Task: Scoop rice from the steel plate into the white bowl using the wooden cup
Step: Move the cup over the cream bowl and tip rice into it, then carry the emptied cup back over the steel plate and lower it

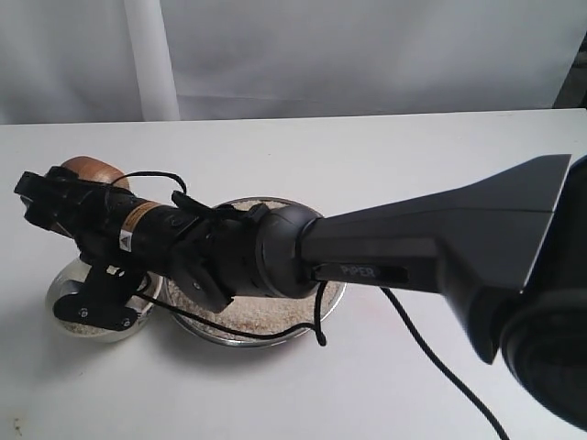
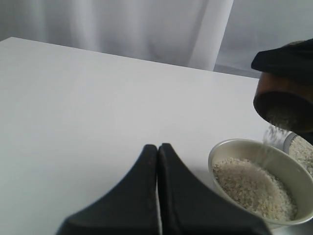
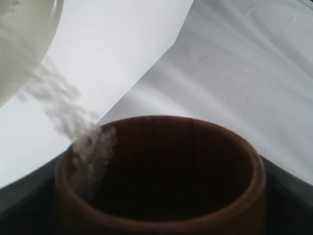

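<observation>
My right gripper (image 1: 62, 187) reaches across to the left and grips the wooden cup (image 1: 89, 170), holding it tipped above the white bowl (image 1: 62, 286). Rice (image 3: 85, 144) spills over the cup's rim (image 3: 161, 127) in a thin stream toward the bowl (image 3: 22, 44). The left wrist view shows the tilted cup (image 2: 282, 100) over the bowl (image 2: 222, 152), which holds a heap of rice (image 2: 254, 188). The steel plate (image 1: 261, 341) lies right of the bowl under the right arm, with rice (image 1: 271, 312) in it. My left gripper (image 2: 157, 147) is shut on nothing, up in the air away from the bowl.
The white table (image 1: 385, 156) runs back to a pale curtain (image 1: 367, 46). A black cable (image 1: 431, 362) hangs from the right arm over the table's front. The plate's rim (image 2: 299, 149) shows just behind the bowl.
</observation>
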